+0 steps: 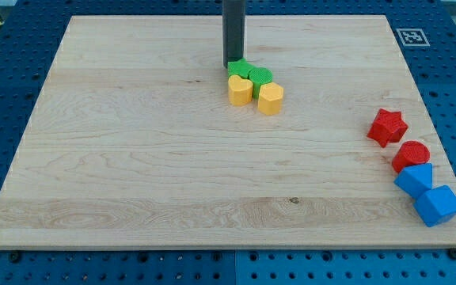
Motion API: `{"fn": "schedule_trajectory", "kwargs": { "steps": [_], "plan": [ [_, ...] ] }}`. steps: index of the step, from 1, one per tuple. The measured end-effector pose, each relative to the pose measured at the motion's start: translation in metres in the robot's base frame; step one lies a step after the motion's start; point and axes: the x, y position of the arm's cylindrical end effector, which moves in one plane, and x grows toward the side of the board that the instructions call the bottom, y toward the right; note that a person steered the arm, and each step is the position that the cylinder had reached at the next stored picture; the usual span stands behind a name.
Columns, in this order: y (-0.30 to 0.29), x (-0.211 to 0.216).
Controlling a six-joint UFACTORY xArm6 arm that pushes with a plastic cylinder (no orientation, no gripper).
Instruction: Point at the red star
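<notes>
The red star (387, 127) lies near the board's right edge, at mid height. My tip (233, 65) stands at the top centre of the board, touching the upper left of a green block (241, 69). The tip is far to the left of the red star and above it in the view.
A second green block (261, 77) sits beside the first. A yellow heart (240, 90) and a yellow hexagon-like block (270, 99) lie just below them. Below the red star lie a red cylinder (410, 155) and two blue blocks (414, 180) (438, 205). A marker tag (412, 36) is at the top right.
</notes>
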Motion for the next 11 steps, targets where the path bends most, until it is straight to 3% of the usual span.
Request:
{"fn": "schedule_trajectory", "kwargs": {
  "steps": [2, 5, 7, 9, 11],
  "plan": [
    [0.019, -0.005],
    [0.154, -0.005],
    [0.249, 0.058],
    [0.265, 0.13],
    [0.205, 0.156]
  ]
}}
